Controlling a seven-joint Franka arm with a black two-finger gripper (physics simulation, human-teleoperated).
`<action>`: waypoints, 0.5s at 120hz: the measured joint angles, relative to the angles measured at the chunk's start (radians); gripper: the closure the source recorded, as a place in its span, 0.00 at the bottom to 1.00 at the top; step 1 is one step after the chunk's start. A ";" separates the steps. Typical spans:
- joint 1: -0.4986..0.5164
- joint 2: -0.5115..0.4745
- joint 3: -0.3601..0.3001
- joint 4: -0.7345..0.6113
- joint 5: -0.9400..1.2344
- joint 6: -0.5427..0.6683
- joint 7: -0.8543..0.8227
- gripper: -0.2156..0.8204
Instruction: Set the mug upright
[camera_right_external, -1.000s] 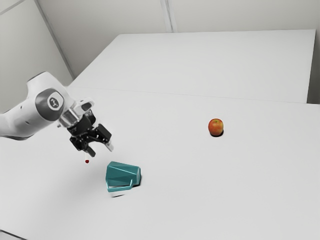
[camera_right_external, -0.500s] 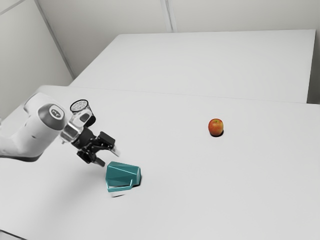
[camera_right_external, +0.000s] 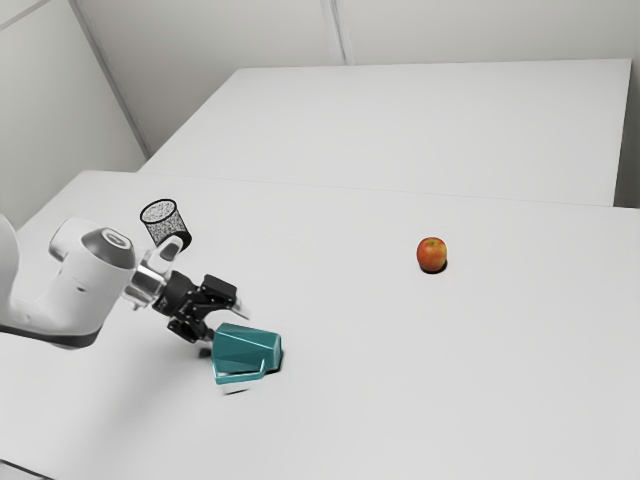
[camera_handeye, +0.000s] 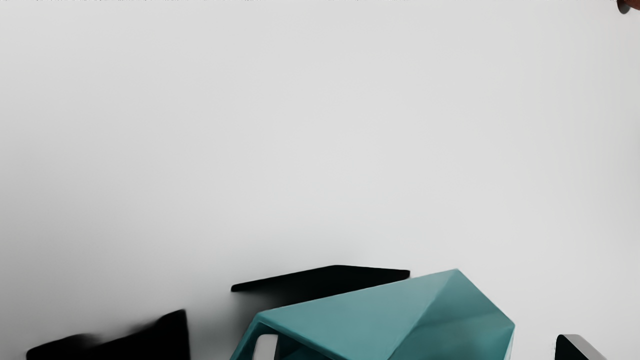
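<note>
Lying on its side, a teal mug (camera_right_external: 246, 350) rests at seven o'clock from the exterior view's center. The black gripper (camera_right_external: 228, 326), fingers spread wide, hovers near the mug's eleven o'clock; an apple (camera_right_external: 432, 253) sits at its two.

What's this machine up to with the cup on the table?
A robot arm is at work on a teal mug that lies on its side on the white table. The job is to set it upright, which hasn't happened yet. The open gripper is down at the mug, one finger at its open mouth, but isn't clamped on it. An apple and a black mesh cup stand apart from the mug.
</note>
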 joint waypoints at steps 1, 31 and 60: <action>0.000 0.001 0.000 0.000 -0.005 0.000 0.003 0.21; -0.005 0.013 0.000 -0.001 -0.088 -0.016 0.086 0.21; -0.003 0.015 0.000 -0.019 -0.128 -0.020 0.141 0.33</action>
